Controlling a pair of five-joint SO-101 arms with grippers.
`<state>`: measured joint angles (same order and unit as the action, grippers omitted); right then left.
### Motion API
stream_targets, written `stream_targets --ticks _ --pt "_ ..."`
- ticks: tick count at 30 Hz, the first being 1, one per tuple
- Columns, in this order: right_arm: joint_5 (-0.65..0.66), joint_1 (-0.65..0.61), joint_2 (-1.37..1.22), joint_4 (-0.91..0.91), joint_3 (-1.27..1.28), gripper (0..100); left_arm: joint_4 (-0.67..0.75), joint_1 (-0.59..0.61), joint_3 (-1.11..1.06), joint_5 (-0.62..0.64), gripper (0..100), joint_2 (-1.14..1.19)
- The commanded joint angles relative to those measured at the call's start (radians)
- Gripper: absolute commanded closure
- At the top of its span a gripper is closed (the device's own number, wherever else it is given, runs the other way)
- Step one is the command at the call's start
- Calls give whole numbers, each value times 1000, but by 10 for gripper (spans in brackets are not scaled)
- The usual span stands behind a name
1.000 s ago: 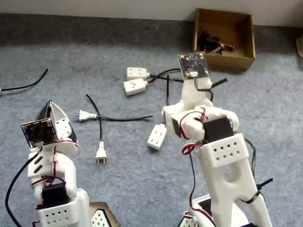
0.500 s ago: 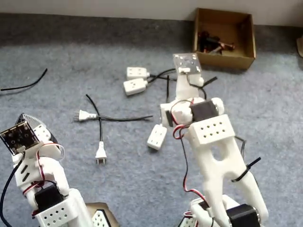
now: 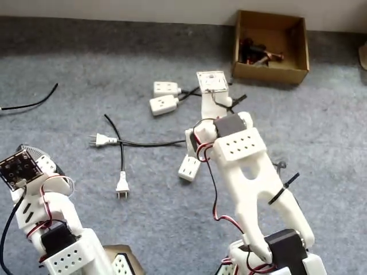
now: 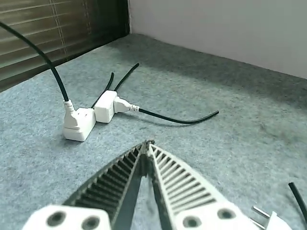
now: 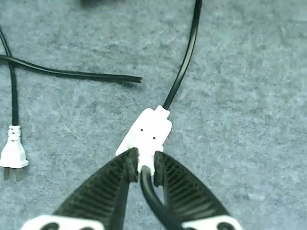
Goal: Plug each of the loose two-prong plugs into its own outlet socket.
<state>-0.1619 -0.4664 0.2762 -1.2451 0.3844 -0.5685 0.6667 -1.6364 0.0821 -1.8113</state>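
Showing two plugs seated so far: right gripper [image 5: 145, 163] clamped on a white two-prong plug over the white plastic outlet socket [image 5: 146, 132], nearer white two-prong plug [image 3: 121, 185] and farther white two-prong plug [image 3: 98, 139] loose beside it, left gripper [image 4: 147, 144] closed, well apart.

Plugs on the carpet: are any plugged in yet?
Done: two plugs are in their outlet sockets. One white two-prong plug and the other white plug lie loose on the grey carpet. In hand: the right arm's fingers clamp a white plug with a black cord; the left arm's fingers are shut, empty. Left: the plug in hand and the two loose plugs.
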Motion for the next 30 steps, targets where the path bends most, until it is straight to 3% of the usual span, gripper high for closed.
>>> stream_targets --ticks 1,30 --pt "37 -18 2 16 -79 992 5 10 -12 11 993 -13" --pt "63 -15 -8 53 -18 993 5 8 -16 11 993 -13"
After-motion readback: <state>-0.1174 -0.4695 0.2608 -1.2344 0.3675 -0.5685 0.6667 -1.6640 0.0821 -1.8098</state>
